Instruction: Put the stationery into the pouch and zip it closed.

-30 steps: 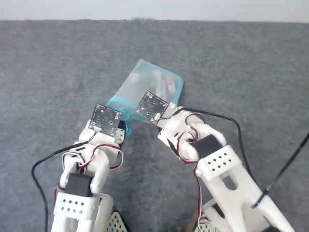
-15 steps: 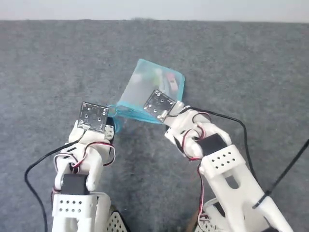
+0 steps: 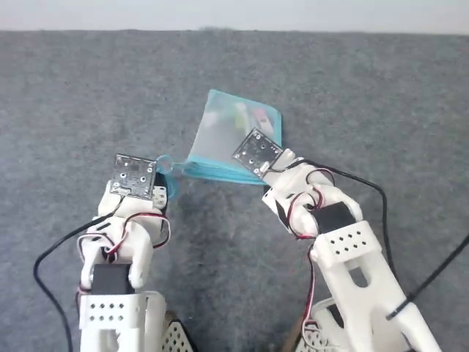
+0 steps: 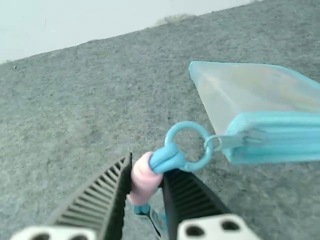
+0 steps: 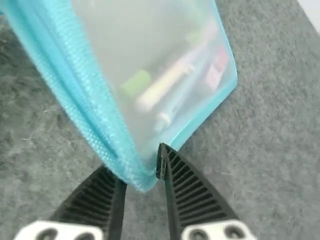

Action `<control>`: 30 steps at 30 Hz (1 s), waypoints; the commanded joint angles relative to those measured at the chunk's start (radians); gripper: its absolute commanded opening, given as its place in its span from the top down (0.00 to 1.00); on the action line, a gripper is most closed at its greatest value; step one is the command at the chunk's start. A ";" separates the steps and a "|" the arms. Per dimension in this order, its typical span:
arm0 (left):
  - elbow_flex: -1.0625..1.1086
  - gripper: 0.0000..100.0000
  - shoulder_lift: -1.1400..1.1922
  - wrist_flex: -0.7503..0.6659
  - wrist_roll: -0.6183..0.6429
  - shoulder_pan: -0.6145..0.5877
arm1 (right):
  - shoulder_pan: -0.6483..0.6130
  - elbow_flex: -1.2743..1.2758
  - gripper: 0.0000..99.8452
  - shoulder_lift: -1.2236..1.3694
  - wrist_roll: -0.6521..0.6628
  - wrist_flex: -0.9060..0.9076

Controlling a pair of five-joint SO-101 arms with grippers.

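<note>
1. Pouch (image 3: 234, 139) first: its near edge is held up off the grey counter (image 3: 88, 95), stretched between the two arms, and its pull is the part nearest them.
2. The left gripper (image 4: 145, 172) is raised clear of the counter. It is pinched narrowly on a pink charm (image 4: 140, 186) that hangs from the blue pull ring (image 4: 186, 125).
3. Just beyond, the ring links to the slider (image 4: 216, 142) at the pouch's corner. The zip looks drawn right to that end, though I cannot confirm the whole seam is sealed.
4. The right gripper (image 5: 140, 170) holds the other near corner, its jaws narrow and clamped on the woven blue edging.
5. Farther on, the stationery (image 5: 136, 82) sits inside behind the frosted face: a pale pen (image 5: 162, 87), something green and something pink.
6. By my judgement the pouch is light and soft, and it will sag wherever it is unsupported.
   - The smooth face is probably slippery, so the woven edge and the pull are the places to take hold.
   - The loose contents may slide if it is tipped.
7. Farthest off, the counter ends at a pale wall (image 3: 234, 15).
</note>
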 commanded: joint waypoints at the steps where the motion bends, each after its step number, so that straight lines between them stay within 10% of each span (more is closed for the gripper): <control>1: -0.025 0.98 0.000 -0.044 0.000 0.041 | 0.081 0.005 0.99 0.012 -0.048 0.013; 9: -0.001 0.80 -0.002 -0.011 0.000 0.161 | 0.110 0.003 0.89 0.004 -0.287 0.105; 30: 0.001 0.72 0.000 0.054 0.077 0.339 | 0.085 -0.009 0.75 0.005 -0.292 0.199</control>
